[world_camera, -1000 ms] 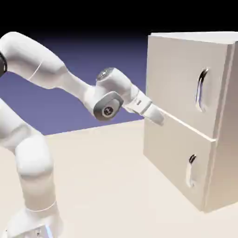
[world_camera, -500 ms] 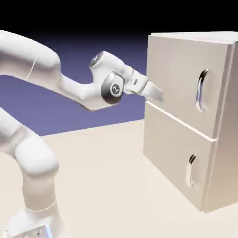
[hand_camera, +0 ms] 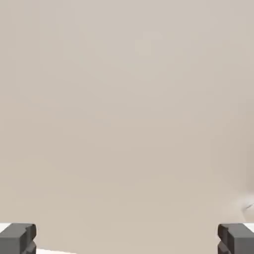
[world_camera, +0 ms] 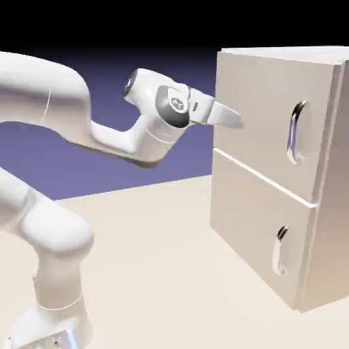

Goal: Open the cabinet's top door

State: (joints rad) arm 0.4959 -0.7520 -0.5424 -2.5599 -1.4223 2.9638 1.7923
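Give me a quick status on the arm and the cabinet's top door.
Fingers wide open, holding nothing, gripper level in front of the top door. Door shut, its long silver handle untouched. Nothing in the way.

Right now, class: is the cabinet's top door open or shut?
Shut. The top door lies flush with the cabinet front, with only a thin seam above the lower door.

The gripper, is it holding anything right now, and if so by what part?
Nothing is held. The gripper is open in front of the top door, short of its handle.
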